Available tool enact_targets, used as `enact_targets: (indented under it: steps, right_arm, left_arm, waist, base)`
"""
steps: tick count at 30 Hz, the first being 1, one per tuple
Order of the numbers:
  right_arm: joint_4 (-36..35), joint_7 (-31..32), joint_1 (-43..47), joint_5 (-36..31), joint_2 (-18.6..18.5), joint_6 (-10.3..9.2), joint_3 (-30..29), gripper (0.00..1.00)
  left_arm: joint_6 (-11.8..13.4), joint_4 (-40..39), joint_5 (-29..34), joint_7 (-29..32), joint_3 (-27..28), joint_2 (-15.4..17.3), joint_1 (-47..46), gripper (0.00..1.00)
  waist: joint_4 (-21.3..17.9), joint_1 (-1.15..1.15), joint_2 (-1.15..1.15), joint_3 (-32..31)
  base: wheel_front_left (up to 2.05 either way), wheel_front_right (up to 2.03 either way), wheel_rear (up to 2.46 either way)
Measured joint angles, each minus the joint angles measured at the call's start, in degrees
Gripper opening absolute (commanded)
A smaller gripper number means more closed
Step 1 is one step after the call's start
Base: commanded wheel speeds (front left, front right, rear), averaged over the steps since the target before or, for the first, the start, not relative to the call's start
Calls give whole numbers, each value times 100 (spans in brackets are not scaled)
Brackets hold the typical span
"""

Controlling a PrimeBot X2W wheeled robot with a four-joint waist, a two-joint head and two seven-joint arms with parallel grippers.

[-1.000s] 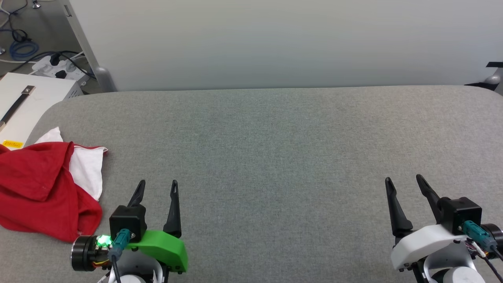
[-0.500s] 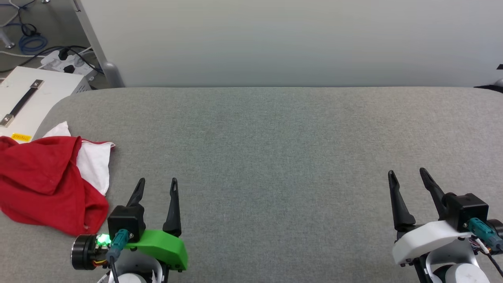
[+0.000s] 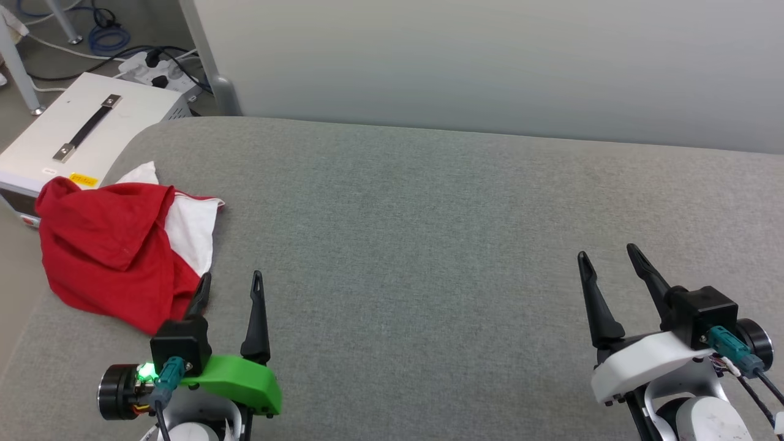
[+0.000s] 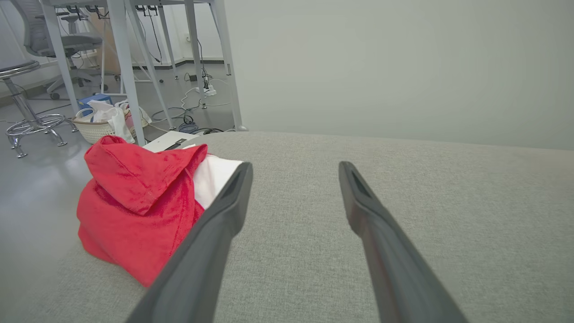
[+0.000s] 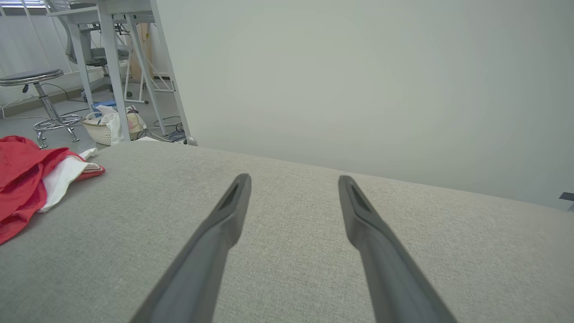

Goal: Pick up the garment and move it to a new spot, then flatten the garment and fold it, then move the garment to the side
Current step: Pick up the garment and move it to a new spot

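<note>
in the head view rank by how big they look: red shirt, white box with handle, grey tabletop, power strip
1. grey tabletop
2. red shirt
3. white box, partly hidden and farther, so real size unsure
4. power strip

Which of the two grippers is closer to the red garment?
The left gripper, on the green mount, right beside the garment; the right gripper stands far off.

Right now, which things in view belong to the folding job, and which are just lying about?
Job in hand:
- garment, crumpled at the table's left end
- table
- left end effector, open
- right end effector, open

Lying about:
- white box
- power strip
- basket
- stool
</note>
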Motion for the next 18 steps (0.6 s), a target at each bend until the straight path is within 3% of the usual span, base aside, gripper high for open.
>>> enact_targets:
  steps: [18]
  right_arm:
    - [140, -53, -140, 66, -92, 0, 420, 100]
  left_arm:
    - [-51, 82, -51, -222, 182, 3, 1, 100]
  waist:
    - [968, 0, 0, 17]
  base:
    - [0, 0, 0]
